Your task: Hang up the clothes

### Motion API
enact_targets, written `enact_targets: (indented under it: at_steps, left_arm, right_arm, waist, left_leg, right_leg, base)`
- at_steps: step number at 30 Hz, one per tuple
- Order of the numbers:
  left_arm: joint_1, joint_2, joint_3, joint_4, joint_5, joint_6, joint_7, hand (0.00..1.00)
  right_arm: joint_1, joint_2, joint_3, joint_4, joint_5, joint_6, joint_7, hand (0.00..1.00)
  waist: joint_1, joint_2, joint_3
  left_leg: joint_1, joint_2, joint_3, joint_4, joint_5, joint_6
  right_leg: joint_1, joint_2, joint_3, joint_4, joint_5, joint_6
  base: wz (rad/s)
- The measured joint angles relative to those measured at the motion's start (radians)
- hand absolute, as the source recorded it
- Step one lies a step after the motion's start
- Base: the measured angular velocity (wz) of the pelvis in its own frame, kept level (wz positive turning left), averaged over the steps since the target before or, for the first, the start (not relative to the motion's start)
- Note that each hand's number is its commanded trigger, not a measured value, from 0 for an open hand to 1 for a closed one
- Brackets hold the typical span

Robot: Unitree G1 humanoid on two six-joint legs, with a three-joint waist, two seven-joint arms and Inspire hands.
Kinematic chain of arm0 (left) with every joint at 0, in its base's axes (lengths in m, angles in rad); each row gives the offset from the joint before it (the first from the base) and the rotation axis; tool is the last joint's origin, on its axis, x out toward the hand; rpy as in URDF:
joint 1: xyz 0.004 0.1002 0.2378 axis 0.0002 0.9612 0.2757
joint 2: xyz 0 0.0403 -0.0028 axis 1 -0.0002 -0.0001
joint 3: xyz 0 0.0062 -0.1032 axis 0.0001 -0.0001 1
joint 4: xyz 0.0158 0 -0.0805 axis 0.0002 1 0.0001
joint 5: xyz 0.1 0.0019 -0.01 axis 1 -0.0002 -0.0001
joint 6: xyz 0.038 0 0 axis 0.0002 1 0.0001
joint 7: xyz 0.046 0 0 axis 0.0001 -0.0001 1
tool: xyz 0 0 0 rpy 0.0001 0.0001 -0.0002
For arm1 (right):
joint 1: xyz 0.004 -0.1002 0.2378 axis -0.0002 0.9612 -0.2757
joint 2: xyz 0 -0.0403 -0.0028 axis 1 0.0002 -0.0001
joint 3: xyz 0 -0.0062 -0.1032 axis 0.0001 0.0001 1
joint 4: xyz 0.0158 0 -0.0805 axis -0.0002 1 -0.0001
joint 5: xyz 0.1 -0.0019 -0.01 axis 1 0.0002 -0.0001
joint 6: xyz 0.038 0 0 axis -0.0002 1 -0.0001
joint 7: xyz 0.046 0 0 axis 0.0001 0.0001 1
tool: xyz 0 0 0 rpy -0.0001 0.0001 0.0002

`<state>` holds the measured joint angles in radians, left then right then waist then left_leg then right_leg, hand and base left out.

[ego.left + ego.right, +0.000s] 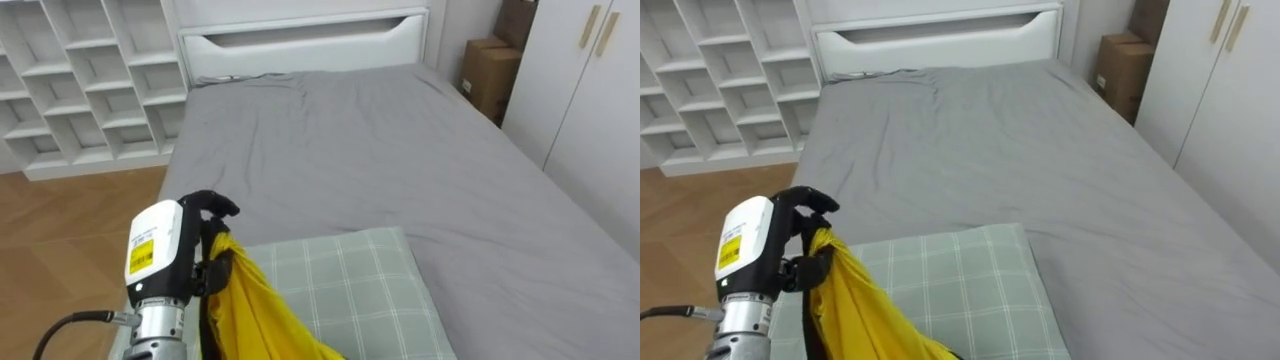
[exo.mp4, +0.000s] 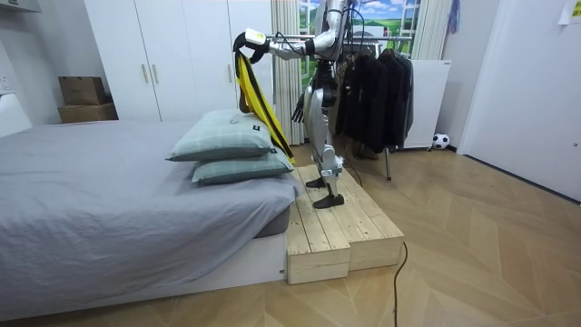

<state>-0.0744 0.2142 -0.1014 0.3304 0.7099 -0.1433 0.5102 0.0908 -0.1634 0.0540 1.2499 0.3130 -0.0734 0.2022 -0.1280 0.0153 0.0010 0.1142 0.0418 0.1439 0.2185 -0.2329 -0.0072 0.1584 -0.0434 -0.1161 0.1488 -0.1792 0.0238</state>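
As the left robot hand clutches its top, the yellow garment hangs beneath it.

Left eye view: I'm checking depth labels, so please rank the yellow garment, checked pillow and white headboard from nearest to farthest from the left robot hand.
1. The yellow garment, gripped in the left robot hand, lower left.
2. The checked pillow, just right of that hand, bottom centre.
3. The white headboard, at the far end of the bed, top centre.
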Motion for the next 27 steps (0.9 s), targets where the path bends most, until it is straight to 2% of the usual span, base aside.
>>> enact_targets:
  at_steps: [19,27]
  left_arm:
    - [0.006,-0.003,0.0,0.0,0.0,0.0,0.0,1.0]
    - [0.006,-0.003,0.0,0.0,0.0,0.0,0.0,1.0]
  right_arm:
    - [-0.002,0.0,-0.005,0.0,-0.003,0.001,0.007,0.0]
    - [-0.002,0.0,-0.009,0.001,-0.003,0.001,0.008,0.0]
  waist:
    - [0.0,0.0,-0.0002]
    - [0.0,0.002,-0.0029]
  left_leg:
    - [0.002,0.0,0.0,-0.006,0.0,0.0]
    - [0.004,0.0,0.0,-0.006,0.0,0.0]
  right_leg:
    - [-0.001,0.001,0.0,-0.001,0.0,0.0]
    - [-0.002,0.001,-0.001,-0.001,0.0,0.0]
  base:
    - [0.0]
    - [0.0]
